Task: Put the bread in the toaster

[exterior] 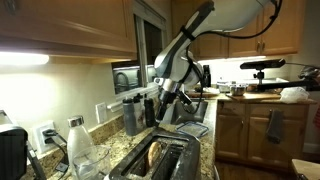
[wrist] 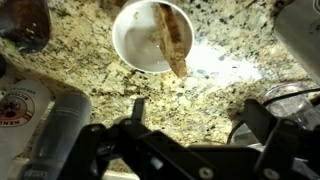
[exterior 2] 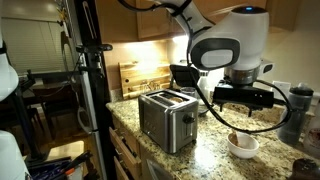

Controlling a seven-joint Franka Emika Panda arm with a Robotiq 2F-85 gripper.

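In an exterior view the gripper (exterior: 166,108) hangs over the granite counter (exterior: 118,150) behind the toaster (exterior: 160,160), with a glass bottle (exterior: 78,148) well off to one side. In an exterior view the toaster (exterior 2: 167,118) appears to have a slice of bread in one of its slots. The gripper hovers well above a small white bowl (exterior 2: 242,146) that stands apart from the toaster on the counter, and a black appliance (exterior 2: 185,75) sits behind. In the wrist view the bread (wrist: 172,38) leans on edge inside the bowl (wrist: 135,45), and the fingers (wrist: 135,110) are spread wide, holding nothing. This looks like the reach before the grasp. Next the gripper needs to descend, straddle the slice across its thickness and close. The bowl's rim crowds the jaws and the bowl could tip.
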